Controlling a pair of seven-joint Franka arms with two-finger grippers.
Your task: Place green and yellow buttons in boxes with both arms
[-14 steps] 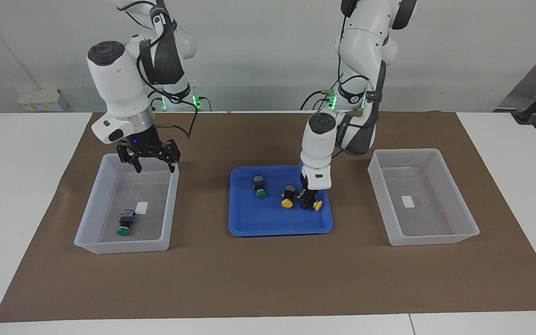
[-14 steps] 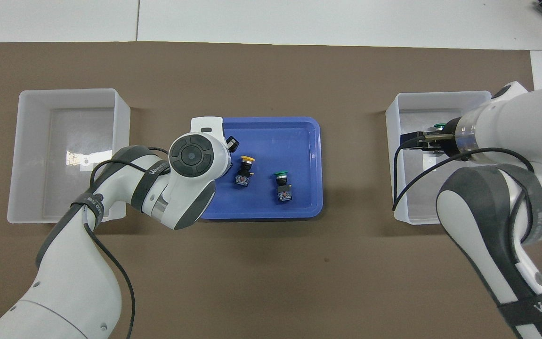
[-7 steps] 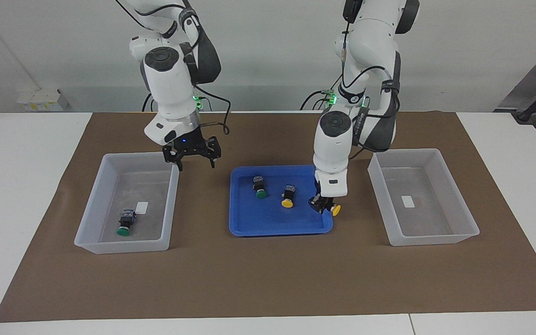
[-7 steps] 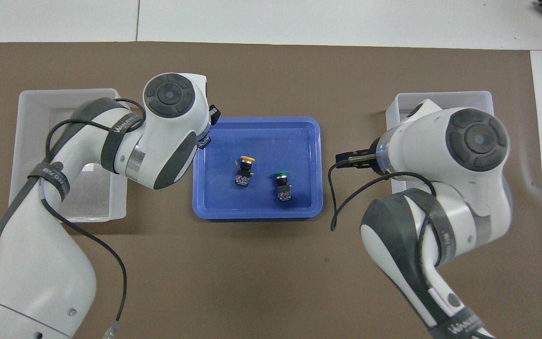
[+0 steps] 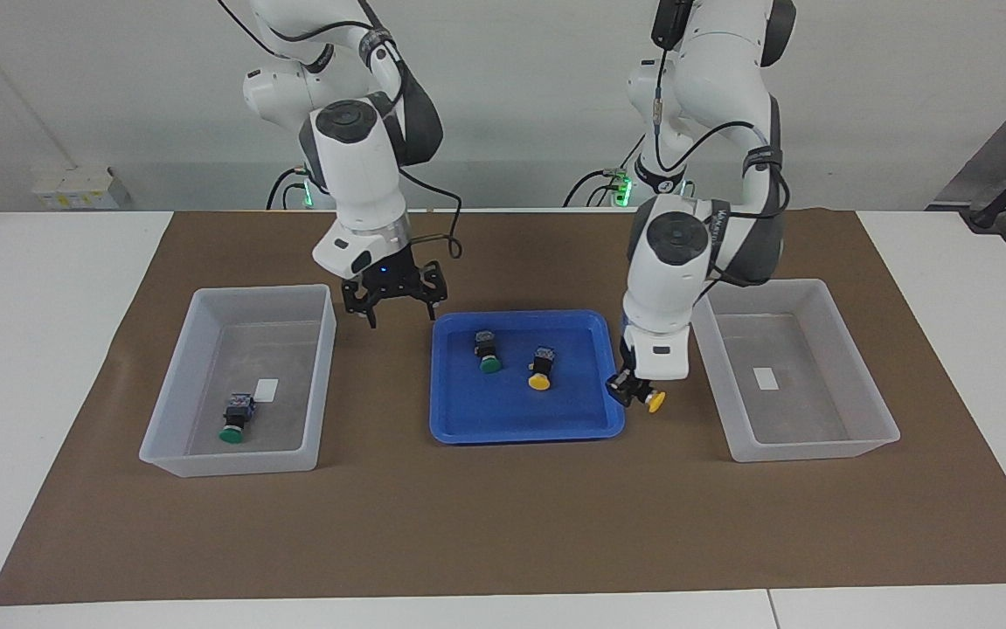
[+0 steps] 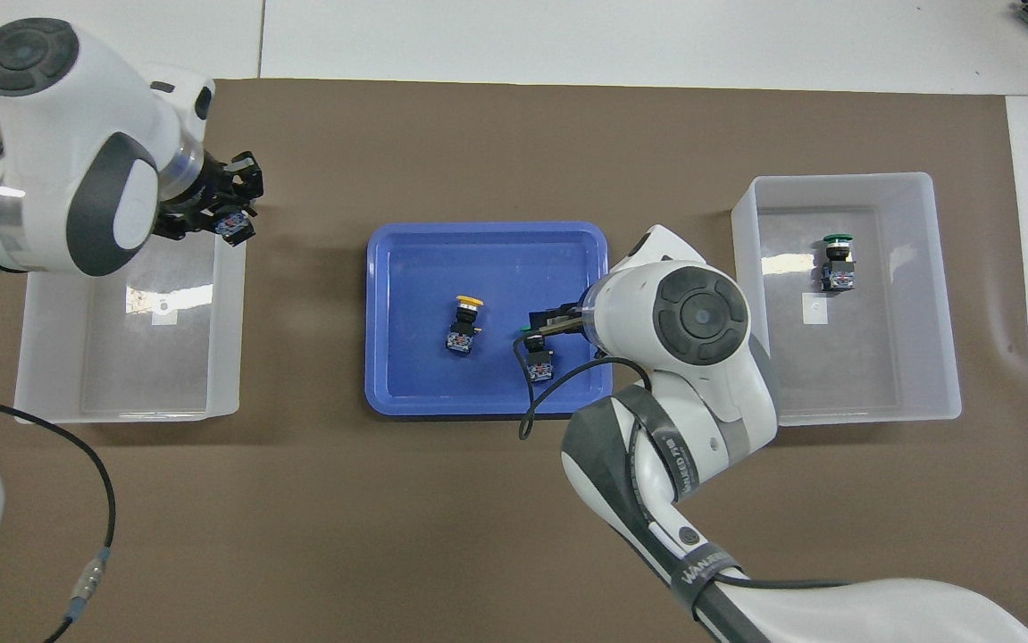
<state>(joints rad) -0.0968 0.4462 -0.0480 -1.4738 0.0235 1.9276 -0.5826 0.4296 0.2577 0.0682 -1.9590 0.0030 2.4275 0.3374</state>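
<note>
Facing view of a table covered by a brown mat (image 5: 503,524), with two white robot arms at its robot end. Nearest the robots, the right gripper (image 5: 393,306) hung over the blue tray (image 5: 520,428), near its edge toward the right arm's end (image 5: 232,463), its two black fingers apart and holding nothing. The left gripper (image 5: 634,389) hung low over the mat between the tray and the box at the left arm's end (image 5: 817,450), its fingers clamped on the black body of the held yellow button (image 5: 655,401), whose yellow cap pointed away from the robots. The shallow blue tray sat in the middle of the mat, with one translucent box well apart from it at each end. Two buttons lay in the tray, close together but not touching: the tray's green button (image 5: 488,354) lay a little nearer to the robots, and the tray's yellow button (image 5: 541,369) a little farther from them and toward the left arm's end. The box at the left arm's end showed only a small white label on its floor. In the box at the right arm's end, a white label (image 5: 267,389) lay mid-floor, and just farther from the robots than it lay the boxed green button (image 5: 235,419), green cap pointing away from them. The overhead view also showed this boxed button (image 6: 837,263) in the farther half of its box.
</note>
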